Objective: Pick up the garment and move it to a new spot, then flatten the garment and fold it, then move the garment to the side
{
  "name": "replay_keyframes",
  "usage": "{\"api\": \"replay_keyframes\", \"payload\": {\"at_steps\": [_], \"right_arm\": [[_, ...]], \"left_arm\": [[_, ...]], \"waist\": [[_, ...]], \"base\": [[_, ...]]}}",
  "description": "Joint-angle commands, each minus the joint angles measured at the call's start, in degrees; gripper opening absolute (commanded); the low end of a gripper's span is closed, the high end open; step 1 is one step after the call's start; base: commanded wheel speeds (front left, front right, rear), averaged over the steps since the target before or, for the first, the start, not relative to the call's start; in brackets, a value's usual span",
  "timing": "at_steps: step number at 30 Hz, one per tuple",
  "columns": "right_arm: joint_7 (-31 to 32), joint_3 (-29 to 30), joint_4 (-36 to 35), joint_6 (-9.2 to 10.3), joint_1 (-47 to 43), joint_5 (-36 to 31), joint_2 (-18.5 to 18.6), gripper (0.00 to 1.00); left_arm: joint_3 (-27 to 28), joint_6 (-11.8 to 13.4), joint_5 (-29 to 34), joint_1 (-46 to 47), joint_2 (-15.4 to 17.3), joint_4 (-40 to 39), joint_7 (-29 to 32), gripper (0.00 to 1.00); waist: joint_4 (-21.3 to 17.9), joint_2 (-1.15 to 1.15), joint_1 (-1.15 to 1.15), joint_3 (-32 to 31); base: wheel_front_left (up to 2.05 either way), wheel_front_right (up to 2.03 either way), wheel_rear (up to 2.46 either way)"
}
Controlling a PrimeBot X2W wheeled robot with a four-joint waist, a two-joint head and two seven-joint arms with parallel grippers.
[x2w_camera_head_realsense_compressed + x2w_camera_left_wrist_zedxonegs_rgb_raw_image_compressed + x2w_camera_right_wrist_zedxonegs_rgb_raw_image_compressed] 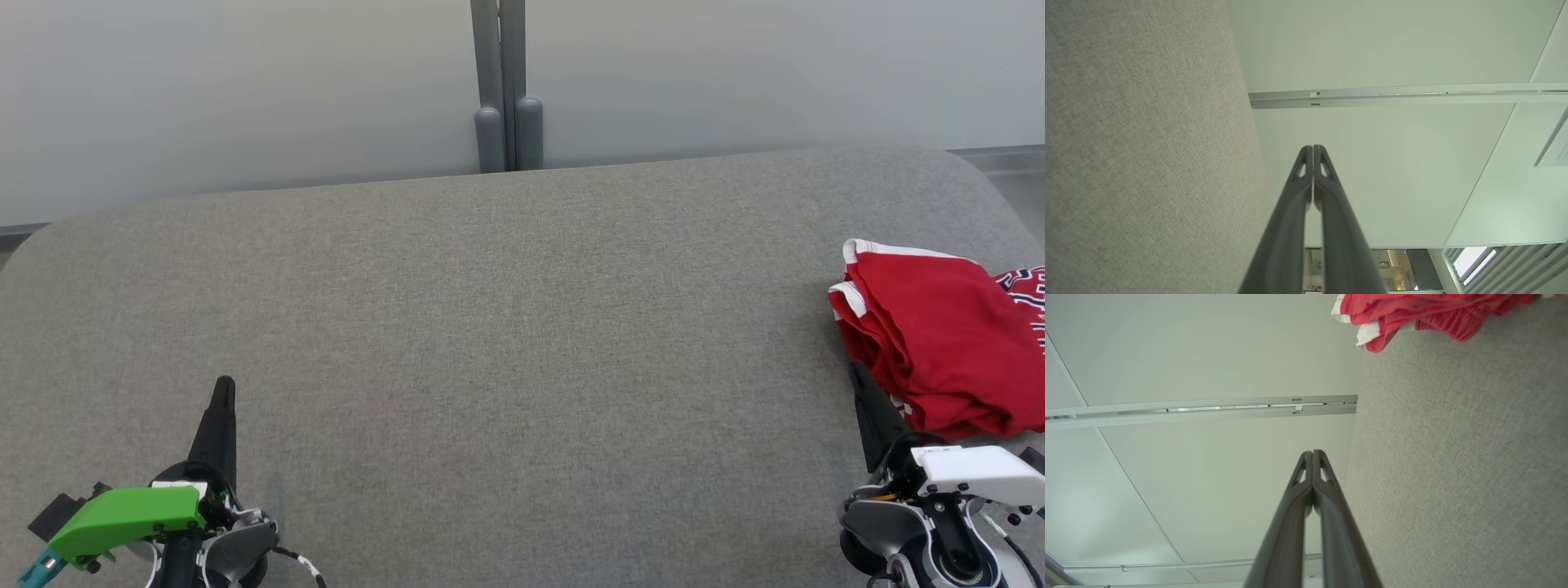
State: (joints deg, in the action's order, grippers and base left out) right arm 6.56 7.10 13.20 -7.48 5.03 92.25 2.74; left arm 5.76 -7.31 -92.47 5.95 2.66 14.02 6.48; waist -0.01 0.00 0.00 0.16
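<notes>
A red garment with white trim (939, 327) lies bunched in rough folds at the right edge of the grey cushioned surface (506, 327). In the right wrist view the garment (1412, 314) shows at the top, beyond the fingers. My right gripper (857, 376) is shut and empty, its tip just left of the garment's near edge. The right gripper (1312, 452) has both fingers pressed together. My left gripper (224, 384) rests at the lower left, far from the garment. In its own wrist view the left gripper (1313, 147) is shut on nothing.
A pale wall stands behind the surface, with a grey vertical post (506, 90) at its middle. The surface's rounded far edge runs across the head view. A broad stretch of grey fabric lies between the two grippers.
</notes>
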Motion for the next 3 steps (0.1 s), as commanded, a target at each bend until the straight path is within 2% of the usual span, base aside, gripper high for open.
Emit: {"api": "replay_keyframes", "payload": {"at_steps": [1,3], "right_arm": [[0.35,0.00,-0.23,-0.02,0.53,0.40,0.26,0.00],[0.35,0.00,-0.23,-0.02,0.53,0.40,0.26,0.00]], "left_arm": [[0.25,-0.33,-0.05,0.56,0.40,-0.08,0.09,0.00],[0.25,-0.33,-0.05,0.56,0.40,-0.08,0.09,0.00]], "waist": [[0.00,0.00,0.00,0.00],[0.00,0.00,0.00,0.00]], "base": [[0.00,0.00,0.00],[0.00,0.00,0.00]]}}
